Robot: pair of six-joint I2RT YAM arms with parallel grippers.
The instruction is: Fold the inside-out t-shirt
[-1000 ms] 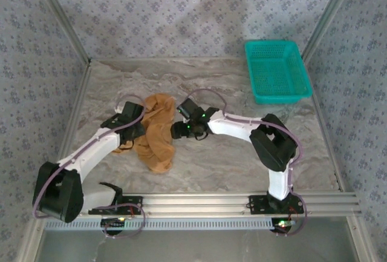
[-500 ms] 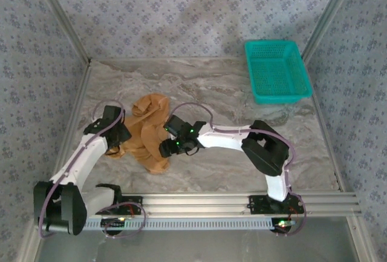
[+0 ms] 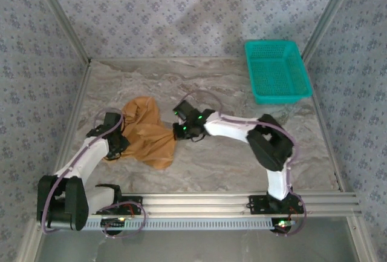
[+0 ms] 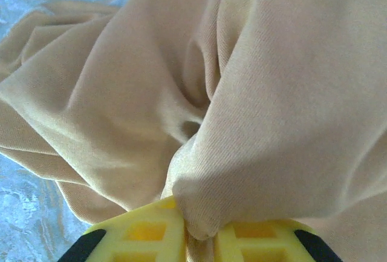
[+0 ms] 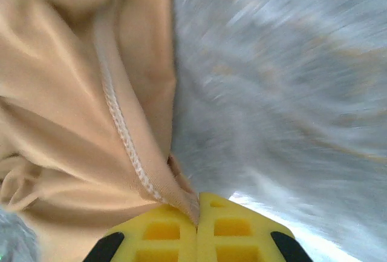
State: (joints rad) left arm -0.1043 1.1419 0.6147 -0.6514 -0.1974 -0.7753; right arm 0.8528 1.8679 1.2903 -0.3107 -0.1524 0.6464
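The inside-out t-shirt is tan cloth, bunched and stretched across the left middle of the table. My left gripper is shut on its left side; in the left wrist view a thick fold of the shirt is pinched between the yellow fingers. My right gripper is shut on the shirt's right edge. In the right wrist view a stitched hem of the shirt runs down into the closed yellow fingers.
A teal mesh basket stands at the back right of the marble-patterned table. Patterned walls close in the left, back and right sides. A metal rail runs along the near edge.
Both grippers have closed on the shirt. The right gripper moved back and right with its edge, the left stayed at the left side, and the cloth now stretches wider between them.
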